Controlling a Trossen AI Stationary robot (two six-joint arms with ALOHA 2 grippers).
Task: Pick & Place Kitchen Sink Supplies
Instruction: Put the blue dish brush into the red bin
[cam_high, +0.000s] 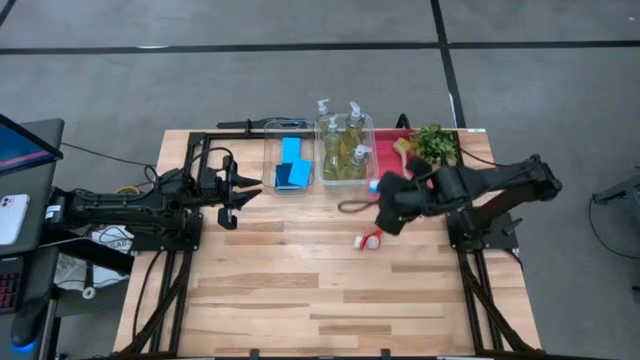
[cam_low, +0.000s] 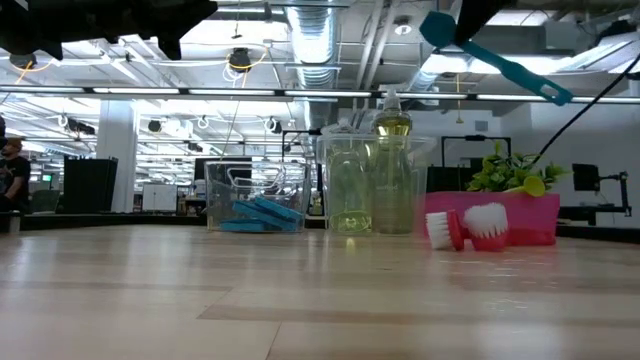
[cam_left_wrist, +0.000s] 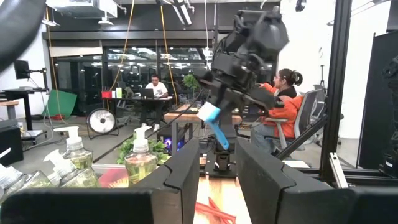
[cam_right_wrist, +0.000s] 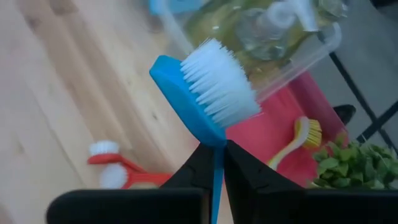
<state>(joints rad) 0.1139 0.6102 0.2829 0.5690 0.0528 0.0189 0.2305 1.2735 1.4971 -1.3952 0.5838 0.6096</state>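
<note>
Standing pinched between the right gripper's (cam_right_wrist: 215, 163) fingertips, blue brush (cam_right_wrist: 205, 93).

An open-plan lab or office: exposed ceiling ducts (cam_low: 312, 40), desks with seated people (cam_left_wrist: 287, 102), a floor fan (cam_left_wrist: 97, 120).

Two matte black jointed arms, the left arm (cam_high: 130, 210) and the right arm (cam_high: 500, 185), stand on black tubular frames at the table's side edges. Black and yellow cables trail by the left arm's base. Each wrist view shows two dark, wedge-shaped fingers (cam_left_wrist: 180, 171).
</note>
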